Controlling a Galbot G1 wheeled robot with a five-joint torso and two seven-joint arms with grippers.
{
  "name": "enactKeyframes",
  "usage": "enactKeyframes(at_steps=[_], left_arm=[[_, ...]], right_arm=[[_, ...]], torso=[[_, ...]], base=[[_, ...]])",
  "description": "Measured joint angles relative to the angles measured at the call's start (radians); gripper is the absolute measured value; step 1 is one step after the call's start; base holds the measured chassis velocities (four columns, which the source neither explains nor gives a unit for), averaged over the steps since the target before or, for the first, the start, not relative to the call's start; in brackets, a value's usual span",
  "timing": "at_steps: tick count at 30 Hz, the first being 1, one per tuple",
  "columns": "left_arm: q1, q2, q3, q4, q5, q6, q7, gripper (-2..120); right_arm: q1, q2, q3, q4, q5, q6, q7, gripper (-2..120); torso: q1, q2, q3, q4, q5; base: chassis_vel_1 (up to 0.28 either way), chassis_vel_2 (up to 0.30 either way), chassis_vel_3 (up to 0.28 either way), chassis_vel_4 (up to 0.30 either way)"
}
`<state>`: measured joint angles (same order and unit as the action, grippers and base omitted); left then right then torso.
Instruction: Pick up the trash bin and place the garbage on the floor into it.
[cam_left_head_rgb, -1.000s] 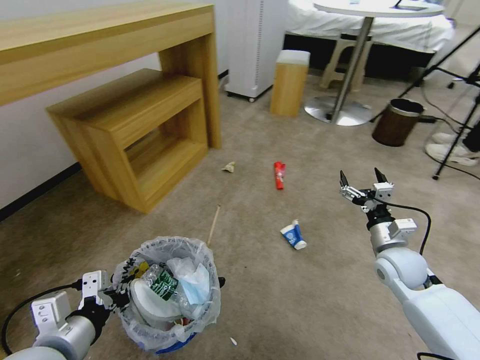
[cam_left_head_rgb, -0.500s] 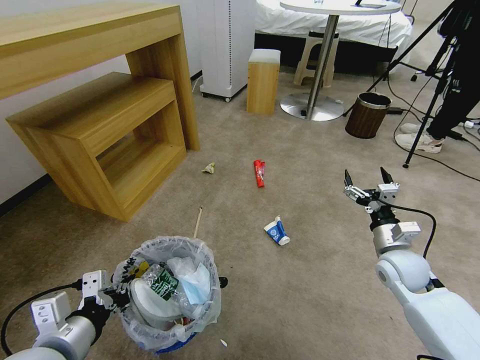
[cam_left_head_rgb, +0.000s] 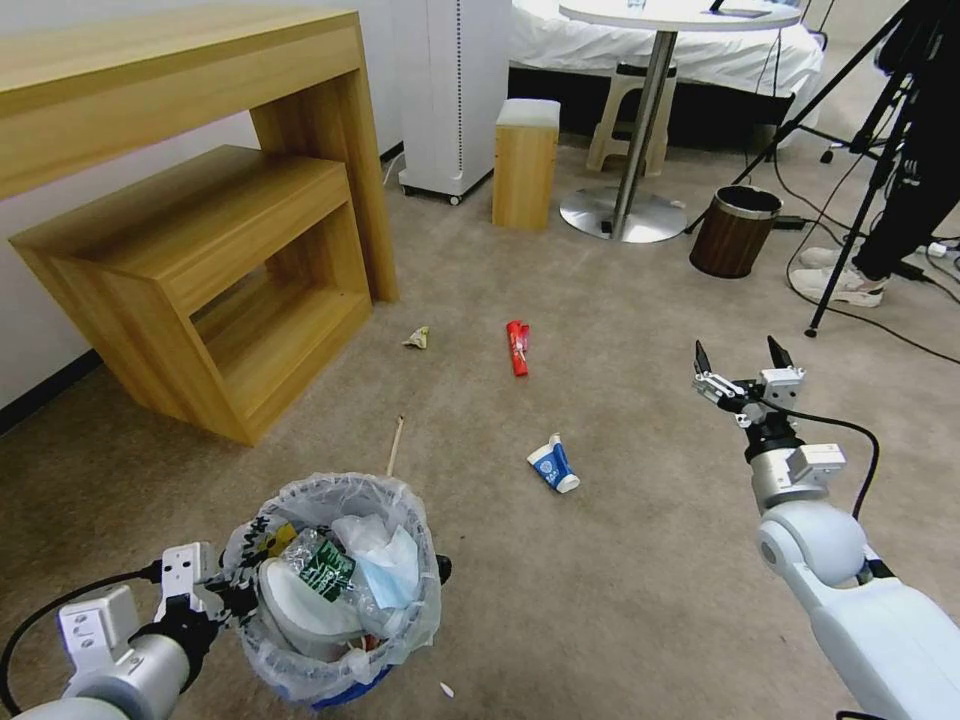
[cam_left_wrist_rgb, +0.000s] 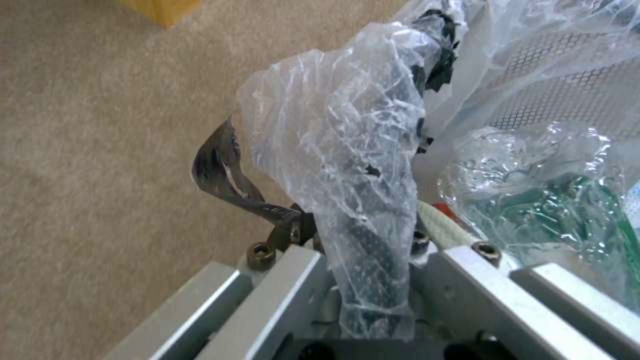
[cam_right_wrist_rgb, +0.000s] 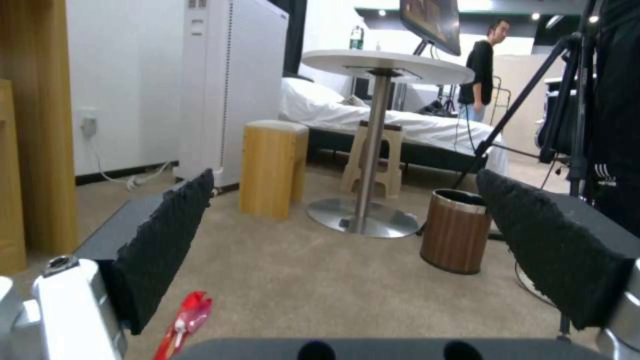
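Bin: the bin (cam_left_head_rgb: 335, 590) hangs low at the robot's left front, its rim pinched by the left gripper (cam_left_head_rgb: 225, 597); in the left wrist view the fingers are closed on the bag-covered rim (cam_left_wrist_rgb: 363, 235).
In the bin: a white slipper (cam_left_head_rgb: 300, 600), a green-label bottle (cam_left_head_rgb: 325, 568) and a blue mask (cam_left_head_rgb: 390, 580) lie packed in the liner, which looks nearly full.
Done so far: judging by that load, well over half of the litter is collected.
Left on the floor: a wooden stick (cam_left_head_rgb: 397, 446) just beyond the bin; a blue-white cup (cam_left_head_rgb: 554, 466) on its side, beyond the bin and to its right; a red packet (cam_left_head_rgb: 517, 347) farther out past the cup; a crumpled scrap (cam_left_head_rgb: 418, 337) left of the packet; a white crumb (cam_left_head_rgb: 446, 689) beside the bin's base.
Right gripper: the right gripper (cam_left_head_rgb: 741, 372) hovers right of the bin above bare carpet, claw spread wide and holding nothing; the wrist view shows the packet (cam_right_wrist_rgb: 183, 320) at the bottom left, below the left pad.
Open room: the carpet (cam_left_head_rgb: 600, 600) from the bin out to the cup and packet is clear, so a reach looks unobstructed.
Edges: wooden desk and shelf (cam_left_head_rgb: 210, 260) close off the side left of the bin; a brown bin (cam_left_head_rgb: 735, 231), tripod legs (cam_left_head_rgb: 850, 250) and cables crowd the far right.
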<state>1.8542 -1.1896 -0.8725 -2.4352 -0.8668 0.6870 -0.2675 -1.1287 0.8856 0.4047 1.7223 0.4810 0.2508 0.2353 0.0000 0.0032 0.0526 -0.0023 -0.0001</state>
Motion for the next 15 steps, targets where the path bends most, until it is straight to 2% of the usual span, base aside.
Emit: enactKeyframes(at_steps=[7,15], left_arm=[[-0.001,-0.005,0.002,0.004,0.003,-0.001,0.001,1],[-0.002,-0.006,0.003,0.007,0.004,-0.003,0.004,1]], right_arm=[[0.005,-0.004,0.0,-0.007,0.008,0.004,-0.007,100],[0.01,-0.007,-0.012,-0.015,0.016,0.002,-0.012,100]], torso=[[0.0,0.0,0.0,0.0001,0.0],[0.0,0.0,0.0,0.0,0.0001]], base=[[-0.083,0.076,0.079,-0.06],[0.0,0.0,0.0,0.0]])
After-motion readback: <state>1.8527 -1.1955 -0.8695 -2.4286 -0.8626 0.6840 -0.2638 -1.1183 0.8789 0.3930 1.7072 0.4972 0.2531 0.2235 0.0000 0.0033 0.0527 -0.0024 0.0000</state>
